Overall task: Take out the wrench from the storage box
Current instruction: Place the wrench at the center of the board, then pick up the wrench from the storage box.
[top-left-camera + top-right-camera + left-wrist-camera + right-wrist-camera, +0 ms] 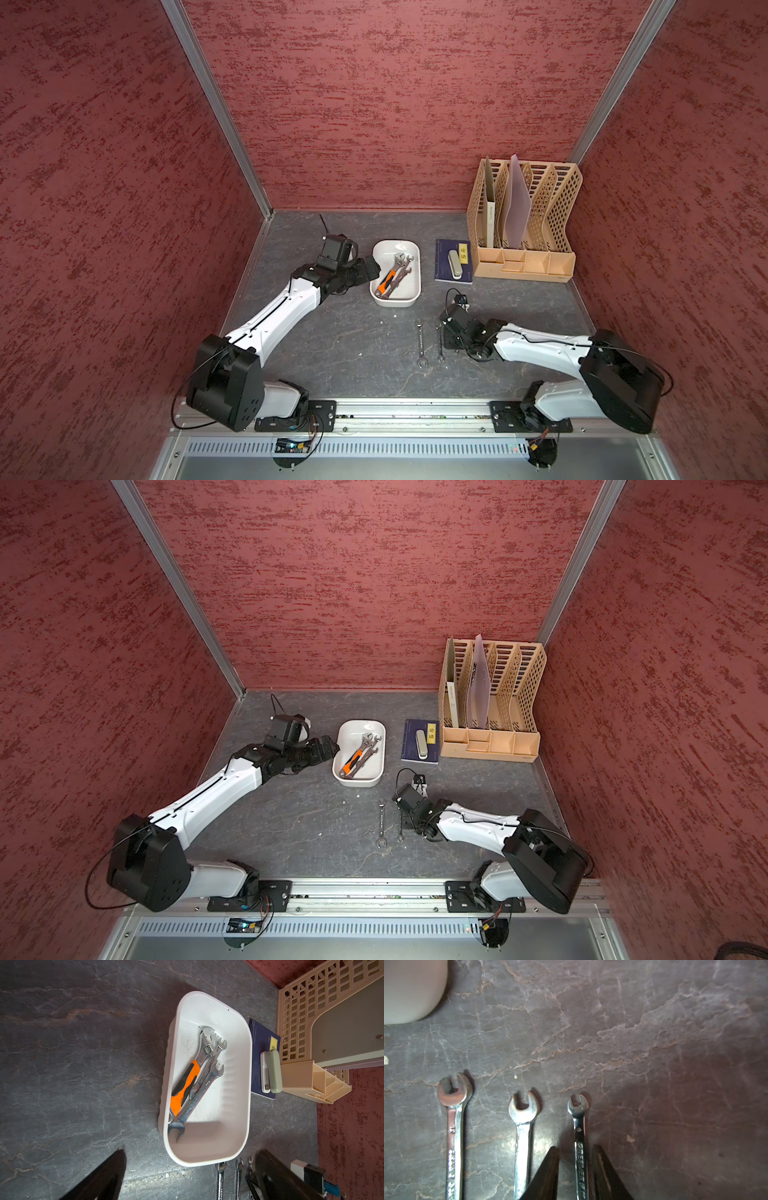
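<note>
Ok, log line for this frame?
right gripper: open, astride smallest wrench on table | left gripper: open, beside storage box | table: three wrenches in a row | box: adjustable wrench, open-end wrenches inside

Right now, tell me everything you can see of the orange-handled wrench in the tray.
The orange-handled wrench is adjustable: shiny metal head with a thumbwheel, orange and black grip. It lies flat, diagonal, in the white storage box, handle end by one wall. Plain spanners lie alongside, touching it. Nothing grips it.
</note>
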Controlling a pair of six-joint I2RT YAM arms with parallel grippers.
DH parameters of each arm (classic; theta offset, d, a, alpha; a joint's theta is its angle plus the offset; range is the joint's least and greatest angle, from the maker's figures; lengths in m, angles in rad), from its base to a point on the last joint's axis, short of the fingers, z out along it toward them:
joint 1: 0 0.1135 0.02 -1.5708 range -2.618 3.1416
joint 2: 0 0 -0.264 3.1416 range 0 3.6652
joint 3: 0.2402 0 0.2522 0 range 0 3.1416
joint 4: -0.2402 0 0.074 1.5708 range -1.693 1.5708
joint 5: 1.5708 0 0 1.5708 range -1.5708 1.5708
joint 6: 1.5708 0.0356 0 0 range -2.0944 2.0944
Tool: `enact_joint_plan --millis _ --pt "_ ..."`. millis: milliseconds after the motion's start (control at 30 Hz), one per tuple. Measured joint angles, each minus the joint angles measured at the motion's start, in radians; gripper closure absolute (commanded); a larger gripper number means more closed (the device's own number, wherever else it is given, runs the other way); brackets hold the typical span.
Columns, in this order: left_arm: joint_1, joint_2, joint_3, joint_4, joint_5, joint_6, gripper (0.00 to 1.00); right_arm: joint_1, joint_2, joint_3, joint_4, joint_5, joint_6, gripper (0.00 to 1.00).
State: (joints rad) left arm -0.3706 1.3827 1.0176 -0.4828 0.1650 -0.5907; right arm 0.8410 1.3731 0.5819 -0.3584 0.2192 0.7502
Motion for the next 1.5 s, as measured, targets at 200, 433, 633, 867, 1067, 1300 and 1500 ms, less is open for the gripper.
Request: enact_joint_plan --millis 200,433,633,867,1067,1300,1500 --pt "0.014 0.018 0.013 0.001 0.023 -0.006 0.0 0.0 0.018 0.171 -0.077 -0.015 -0.044 0.58" --pt "0.089 0.007 0.009 -0.031 0.051 0.003 0.0 -0.025 0.174 0.51 -0.09 -0.044 -0.057 0.56" --pt "0.168 -0.068 -0.022 -0.049 0.063 0.016 0.0 -0.028 0.436 0.867 -0.183 -0.07 -0.001 0.51" --pt "0.173 -0.068 -0.025 -0.04 0.109 0.019 0.0 -0.031 0.615 0.999 -0.264 -0.056 0.092 0.52" --pt "0.175 -0.069 -0.046 -0.037 0.13 0.019 0.0 -0.062 0.711 1.034 -0.288 -0.053 0.15 0.54" --pt "0.17 -0.077 -0.057 -0.034 0.148 0.019 0.0 -0.092 0.784 1.087 -0.288 -0.047 0.174 0.56" --pt "0.166 -0.081 -0.057 -0.034 0.148 0.019 0.0 -0.105 0.82 1.135 -0.27 -0.039 0.186 0.58"
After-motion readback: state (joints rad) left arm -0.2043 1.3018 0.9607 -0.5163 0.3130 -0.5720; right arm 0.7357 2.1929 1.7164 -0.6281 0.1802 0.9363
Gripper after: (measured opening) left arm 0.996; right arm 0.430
